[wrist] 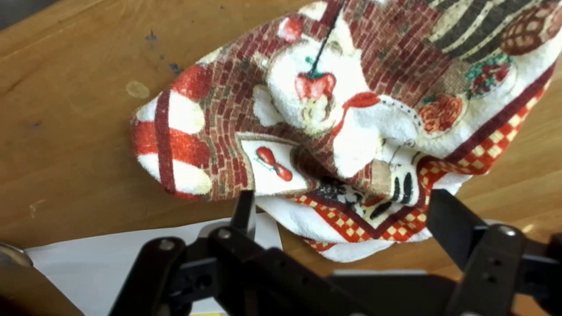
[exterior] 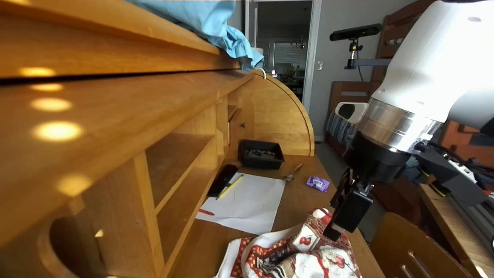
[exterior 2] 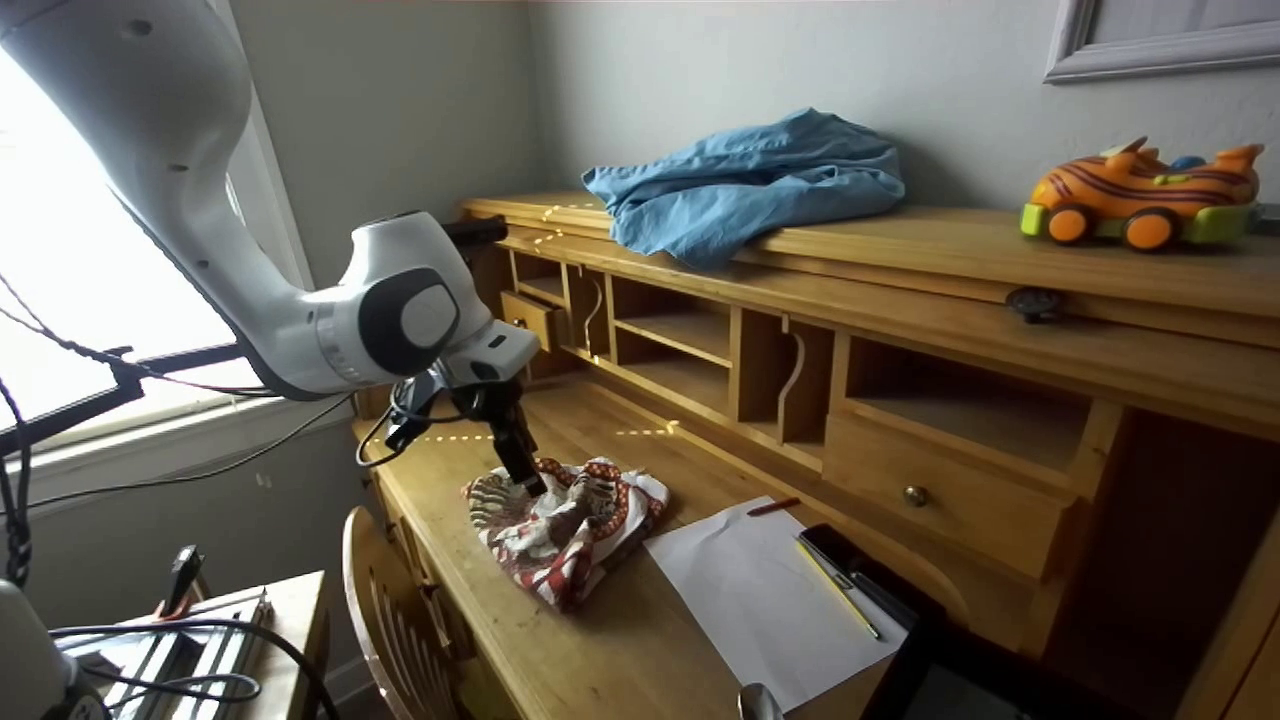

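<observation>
1. Hovering over the bunched towel (wrist: 342,127), the gripper (wrist: 342,197) is pointing down, its fingers standing wide apart and gripping nothing.
2. Towel is lying on the desk (exterior: 299,200) below the gripper, folds heaping up, checked border curling; whether the fingertips are touching it, the views are not settling.
3. Progress, by judgement: placement over the towel is looking largely done, as the gripper is standing within easy reach.
4. Left, by judgement: a hold is lacking; the towel is resting its weight on the desk, crumpled and unlifted.
5. Off to one side of the gripper, white paper (exterior: 251,200) is bearing a yellow pencil (exterior: 230,187) and, at its edge, a red crayon (exterior: 206,212).
6. Past the towel from the gripper, a purple packet (exterior: 318,183), a spoon (exterior 2: 758,702) and a black tray (exterior: 262,163) are sitting.
7. Higher than the gripper, blue fabric (exterior 2: 750,185) is draping over the ledge; a toy car (exterior 2: 1145,195) is standing well apart.
</observation>
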Tool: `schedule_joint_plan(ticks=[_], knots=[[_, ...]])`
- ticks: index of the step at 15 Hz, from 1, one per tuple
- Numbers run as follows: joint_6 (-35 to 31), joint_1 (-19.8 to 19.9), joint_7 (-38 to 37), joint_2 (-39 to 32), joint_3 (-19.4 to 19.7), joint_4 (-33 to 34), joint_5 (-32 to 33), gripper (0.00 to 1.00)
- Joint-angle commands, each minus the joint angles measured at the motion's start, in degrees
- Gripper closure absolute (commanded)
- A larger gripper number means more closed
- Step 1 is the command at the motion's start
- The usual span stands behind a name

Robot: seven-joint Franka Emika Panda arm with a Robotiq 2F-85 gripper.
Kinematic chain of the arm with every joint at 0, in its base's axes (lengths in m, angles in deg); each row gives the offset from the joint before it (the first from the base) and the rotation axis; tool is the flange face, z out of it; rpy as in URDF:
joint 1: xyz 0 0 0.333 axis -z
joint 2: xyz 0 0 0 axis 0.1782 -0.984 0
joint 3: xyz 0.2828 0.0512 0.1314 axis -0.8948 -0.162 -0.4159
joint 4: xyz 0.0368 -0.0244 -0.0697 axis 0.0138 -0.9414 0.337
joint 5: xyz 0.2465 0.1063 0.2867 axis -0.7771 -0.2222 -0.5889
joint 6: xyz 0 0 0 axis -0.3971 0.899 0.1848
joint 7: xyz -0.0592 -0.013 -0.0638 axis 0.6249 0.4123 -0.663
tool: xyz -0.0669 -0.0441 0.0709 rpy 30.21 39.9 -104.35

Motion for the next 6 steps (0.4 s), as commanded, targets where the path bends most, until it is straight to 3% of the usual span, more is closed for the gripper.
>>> schedule_joint_plan(ticks=[1,6], knots=[[0.08,0.09,0.87,-0.01,-0.38,-0.17,-1.11,0.00],[0.18,0.29,1.03,-0.01,-0.55,-0.21,-1.36,0.00]])
